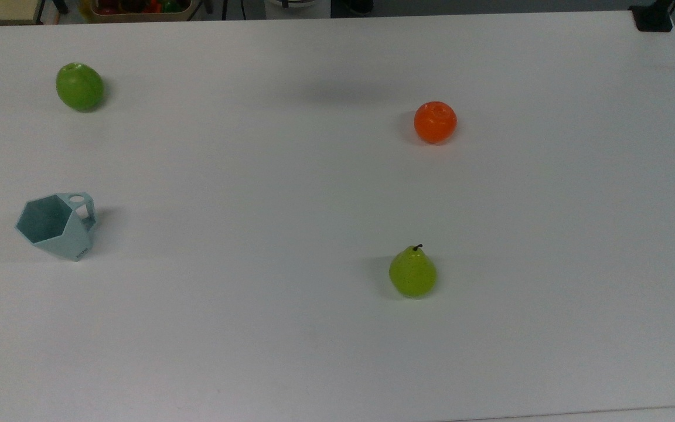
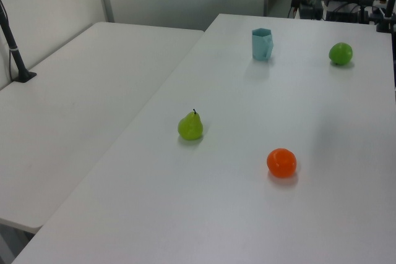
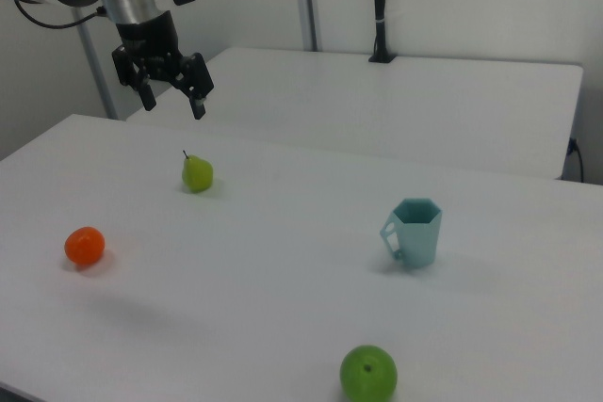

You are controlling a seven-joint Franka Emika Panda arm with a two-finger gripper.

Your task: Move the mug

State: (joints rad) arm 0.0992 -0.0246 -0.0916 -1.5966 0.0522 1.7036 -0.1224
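While upright, the mug (image 1: 56, 225), handle toward the top view's upper right.

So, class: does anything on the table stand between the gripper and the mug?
Nothing visible does. In the right view the open gripper hangs above the pear, and bare table runs from there to the mug.

White table (image 1: 314, 351) with four things.
The mug (image 1: 58, 225) stands upright; green apple (image 1: 79, 87), orange (image 1: 435, 122) and pear (image 1: 412, 274) lie well apart.
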